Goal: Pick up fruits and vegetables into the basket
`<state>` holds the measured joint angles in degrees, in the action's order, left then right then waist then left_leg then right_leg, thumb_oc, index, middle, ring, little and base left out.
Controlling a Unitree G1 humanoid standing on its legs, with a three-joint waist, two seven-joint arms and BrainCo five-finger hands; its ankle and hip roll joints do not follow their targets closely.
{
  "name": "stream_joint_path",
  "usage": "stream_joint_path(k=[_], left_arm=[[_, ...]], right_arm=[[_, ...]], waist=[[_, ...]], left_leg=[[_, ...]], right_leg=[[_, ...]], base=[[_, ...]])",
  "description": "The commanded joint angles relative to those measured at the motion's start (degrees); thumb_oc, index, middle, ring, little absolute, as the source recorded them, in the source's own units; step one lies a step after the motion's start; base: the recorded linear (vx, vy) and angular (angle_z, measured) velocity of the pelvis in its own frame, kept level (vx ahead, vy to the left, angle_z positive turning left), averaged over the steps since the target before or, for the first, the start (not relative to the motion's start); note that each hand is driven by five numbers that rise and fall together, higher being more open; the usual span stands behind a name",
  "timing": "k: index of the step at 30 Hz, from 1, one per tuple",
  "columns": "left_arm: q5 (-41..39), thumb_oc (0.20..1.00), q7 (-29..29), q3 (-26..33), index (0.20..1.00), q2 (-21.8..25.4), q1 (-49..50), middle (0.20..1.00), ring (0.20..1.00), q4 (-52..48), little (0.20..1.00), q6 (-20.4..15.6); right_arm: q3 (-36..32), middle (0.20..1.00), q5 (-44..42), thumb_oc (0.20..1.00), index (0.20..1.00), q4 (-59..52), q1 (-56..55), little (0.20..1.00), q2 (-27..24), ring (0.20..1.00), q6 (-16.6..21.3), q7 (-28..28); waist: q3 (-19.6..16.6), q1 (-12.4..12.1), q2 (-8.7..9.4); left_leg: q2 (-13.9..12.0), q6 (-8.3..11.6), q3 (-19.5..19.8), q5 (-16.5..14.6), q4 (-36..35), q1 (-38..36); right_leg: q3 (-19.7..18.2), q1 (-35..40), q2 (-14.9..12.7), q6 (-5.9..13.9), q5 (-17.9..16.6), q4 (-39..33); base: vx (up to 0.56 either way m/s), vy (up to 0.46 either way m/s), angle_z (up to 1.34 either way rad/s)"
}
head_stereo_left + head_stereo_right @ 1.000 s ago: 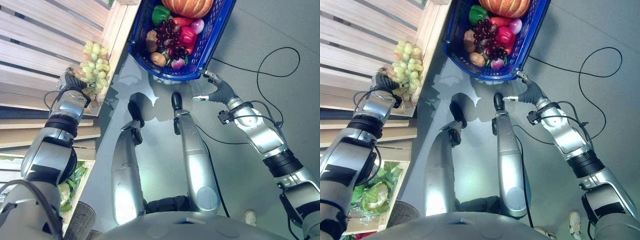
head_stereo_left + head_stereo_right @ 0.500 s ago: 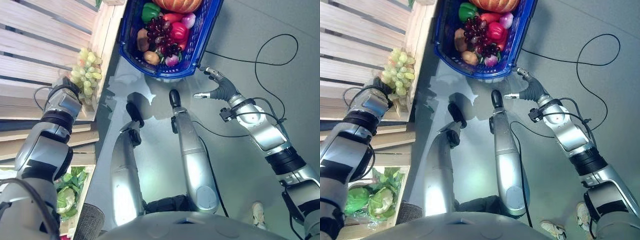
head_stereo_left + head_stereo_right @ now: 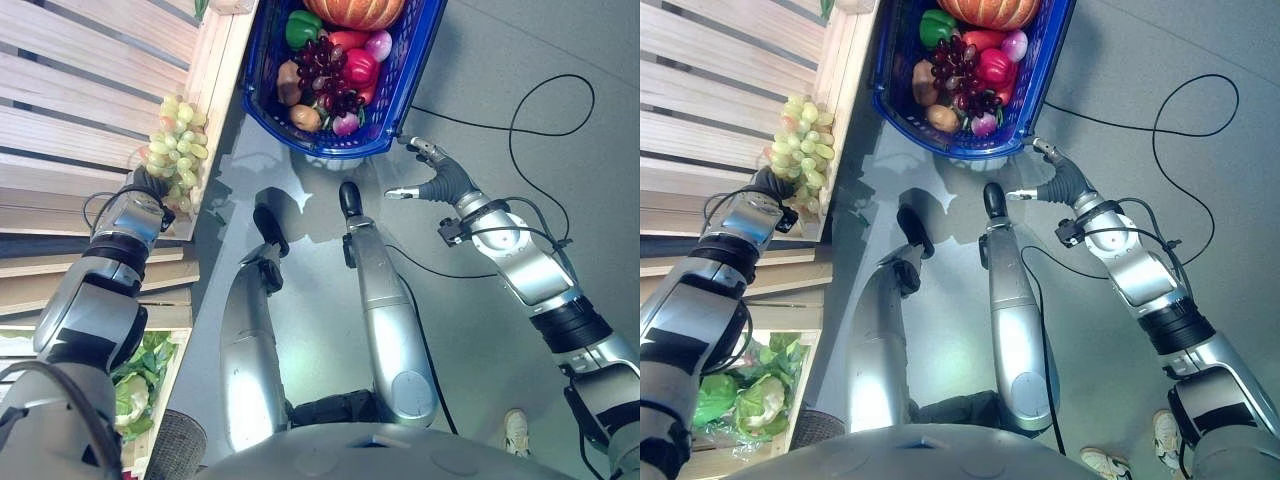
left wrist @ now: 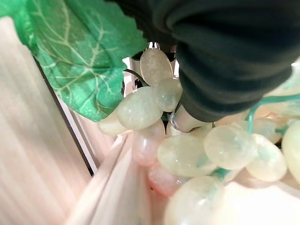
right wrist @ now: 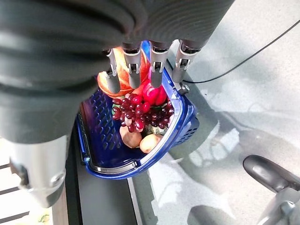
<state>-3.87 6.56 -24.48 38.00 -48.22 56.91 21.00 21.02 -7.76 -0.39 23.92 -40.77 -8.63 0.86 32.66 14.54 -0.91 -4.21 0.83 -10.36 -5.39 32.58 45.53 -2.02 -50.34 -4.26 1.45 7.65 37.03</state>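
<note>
Green grapes (image 3: 174,135) up at the left by the wooden rack (image 3: 80,90), gripped in the left hand (image 3: 148,186), clear for the carry to the blue basket (image 3: 400,100) at top centre; right hand (image 3: 432,176) spread loose just beside its rim, ready to steady

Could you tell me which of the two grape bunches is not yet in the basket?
The green grapes, held in the left hand by the wooden crate; the dark red grapes lie in the blue basket.
</note>
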Motion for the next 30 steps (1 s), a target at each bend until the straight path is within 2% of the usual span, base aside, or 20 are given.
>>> stream_joint_path(k=[1,7,11,13,17,21,26,30], left_arm=[[-9.38,0.200,-3.46,1.47,0.200,-7.15,5.19,0.200,0.200,-3.99,0.200,-6.07],[-25.27,0.200,-5.65,8.22,0.200,-5.72,10.74,0.200,0.200,-10.62,0.200,-11.94],[-32.77,0.200,-8.26,10.92,0.200,-5.77,13.72,0.200,0.200,-13.97,0.200,-13.57],[-36.65,0.200,-10.75,12.79,0.200,-6.14,16.65,0.200,0.200,-17.25,0.200,-14.07],[-40.75,0.200,-12.33,15.34,0.200,-7.04,20.37,0.200,0.200,-22.06,0.200,-14.96],[-43.43,0.200,-12.24,16.62,0.200,-7.65,22.40,0.200,0.200,-25.38,0.200,-14.54],[-52.54,0.200,-11.87,19.11,0.200,-8.44,25.79,0.200,0.200,-33.18,0.200,-15.47],[-55.17,0.200,-12.55,19.67,0.200,-8.56,26.72,0.200,0.200,-36.76,0.200,-15.52]], right_arm=[[-1.70,1.000,1.57,1.000,1.000,-4.76,-3.76,1.000,1.63,1.000,1.27,-0.11],[-3.94,1.000,4.24,1.000,1.000,-5.55,-7.62,1.000,1.72,1.000,0.57,-1.45],[-4.65,1.000,6.86,1.000,1.000,-5.52,-9.59,1.000,1.49,1.000,-0.17,-1.42],[-5.16,1.000,11.29,1.000,1.000,-5.01,-10.93,1.000,1.18,1.000,-0.39,-1.22],[-5.86,1.000,14.76,1.000,1.000,-4.58,-12.12,1.000,0.65,1.000,-0.61,-1.70],[-6.22,1.000,14.64,1.000,1.000,-4.35,-12.73,1.000,0.48,1.000,-0.78,-2.04],[-6.39,1.000,17.41,1.000,1.000,-3.36,-13.50,1.000,0.51,1.000,-0.36,-2.51],[-6.11,1.000,20.30,1.000,1.000,-2.65,-13.53,1.000,0.16,1.000,0.46,-2.12]], waist=[[-2.86,-1.00,2.22],[-2.86,-1.74,0.94],[-2.86,-2.06,0.31],[-2.86,-2.44,-0.29],[-2.86,-3.08,-0.86],[-2.86,-3.52,-1.11],[-2.86,-4.27,-1.32],[-2.86,-4.56,-1.22]], left_leg=[[2.73,-1.42,-3.63,-4.92,-1.78,-3.65],[3.08,-1.41,-3.74,-5.12,-2.45,-7.05],[3.27,-1.48,-3.92,-5.16,-2.96,-8.87],[3.41,-1.51,-4.02,-5.32,-3.24,-10.32],[3.74,-1.62,-3.73,-5.50,-3.65,-12.30],[3.98,-1.73,-3.45,-5.58,-3.92,-13.47],[4.33,-2.12,-3.09,-5.85,-4.06,-15.77],[4.34,-2.33,-3.01,-6.04,-3.90,-16.41]], right_leg=[[3.87,1.44,4.16,0.46,1.28,-1.80],[3.95,4.48,3.24,0.34,1.96,-1.98],[4.17,6.04,2.68,0.29,2.31,-2.12],[4.47,7.44,2.16,0.25,2.60,-2.34],[4.77,9.44,1.74,0.16,2.88,-2.73],[4.92,10.88,1.53,0.15,3.12,-3.06],[5.01,13.54,1.30,-0.03,3.45,-3.42],[5.21,14.42,1.11,-0.06,3.57,-3.44]], base=[[0.00,0.032,0.00],[0.00,0.052,0.02],[0.00,0.057,0.07],[0.01,0.072,0.04],[0.01,0.049,0.01],[0.00,0.010,0.00],[0.02,0.031,0.01],[0.00,0.000,0.00]])
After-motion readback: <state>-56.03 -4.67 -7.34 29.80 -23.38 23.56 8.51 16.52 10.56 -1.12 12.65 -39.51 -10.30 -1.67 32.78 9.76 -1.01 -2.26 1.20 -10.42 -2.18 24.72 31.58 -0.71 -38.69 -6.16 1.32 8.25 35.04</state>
